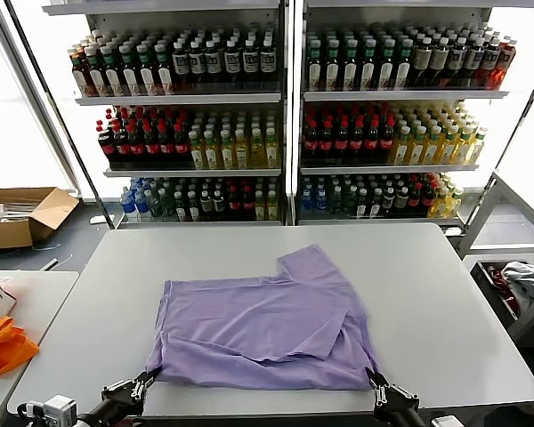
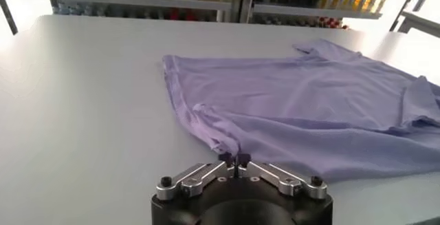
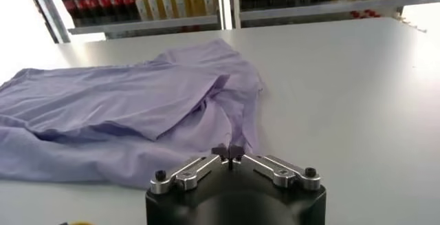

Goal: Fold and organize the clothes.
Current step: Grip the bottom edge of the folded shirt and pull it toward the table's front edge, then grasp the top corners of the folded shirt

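Lavender cotton, thin and soft, made up the T-shirt that lay in the lower middle of the head view, on the grey desk. It was partly folded, with one sleeve pointing to the upper right of the frame and a flap of cloth laid over the body. No print was visible on the side that faced up.

By my judgement such a shirt was light and limp. It would not keep any shape when lifted, it would hang down and could slide a little on the smooth desk. The best places to take it were the two near corners of the shirt, one for each arm, pinching both layers together so that the fold would not open.

The left gripper was at the bottom left of the frame, just at the near left corner of the shirt, low over the desk. In the left wrist view its fingers were almost pressed together, with the cloth edge right before the tips; whether they pinched it, I could not tell. The right gripper was at the bottom right, at the near right corner. Its fingers were also nearly together, touching or almost touching the shirt, and no cloth was clearly seen between them.
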Robot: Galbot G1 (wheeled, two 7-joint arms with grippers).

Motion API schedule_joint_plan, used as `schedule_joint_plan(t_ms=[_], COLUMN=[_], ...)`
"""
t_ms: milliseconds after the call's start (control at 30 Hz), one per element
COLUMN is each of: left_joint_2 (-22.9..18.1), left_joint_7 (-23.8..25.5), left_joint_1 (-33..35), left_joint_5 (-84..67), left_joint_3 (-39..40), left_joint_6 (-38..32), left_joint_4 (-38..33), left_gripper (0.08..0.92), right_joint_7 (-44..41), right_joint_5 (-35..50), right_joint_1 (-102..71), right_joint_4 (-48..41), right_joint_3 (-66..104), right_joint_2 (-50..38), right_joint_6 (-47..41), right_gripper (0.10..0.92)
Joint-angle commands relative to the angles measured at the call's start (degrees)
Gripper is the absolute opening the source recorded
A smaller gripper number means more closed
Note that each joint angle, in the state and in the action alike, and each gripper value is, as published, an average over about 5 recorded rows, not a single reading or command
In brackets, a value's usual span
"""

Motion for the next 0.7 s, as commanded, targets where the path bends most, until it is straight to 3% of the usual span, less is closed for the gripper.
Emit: schedule_joint_plan(t_ms=[33, 200, 367, 567, 700], left_joint_2=[2.5, 5.4, 12.2, 19.7, 22.8], left_joint_7=[0.1, 0.2, -0.7, 0.1, 1.9], left_joint_1=[0.4, -1.1, -7.8, -18.9, -26.1], left_joint_5=[1.6, -0.4, -8.0, -11.4, -11.8], left_joint_3=[-2.0, -4.8, -5.3, 1.6, 7.8], left_joint_6=[0.8, 0.8, 0.8, 0.6, -0.6], left_joint_4=[-1.0, 0.2, 3.8, 13.9, 20.8], left_gripper=[0.171, 0.317, 0.465, 0.638, 0.750], right_joint_7=[-3.5, -5.0, -7.0, -12.9, -18.3], right_joint_5=[-2.7, 0.2, 5.0, 6.2, 3.9], right_joint_1=[-1.9, 2.0, 13.9, 38.0, 50.7], right_joint_4=[1.2, 1.3, -2.3, -18.7, -30.4], right_joint_3=[2.0, 6.0, 7.6, -0.8, -8.0], right_joint_2=[0.2, -0.9, -5.8, -9.6, -9.0], right_joint_6=[3.3, 7.1, 4.3, -1.2, -2.6], right_gripper=[0.294, 0.442, 0.589, 0.758, 0.816])
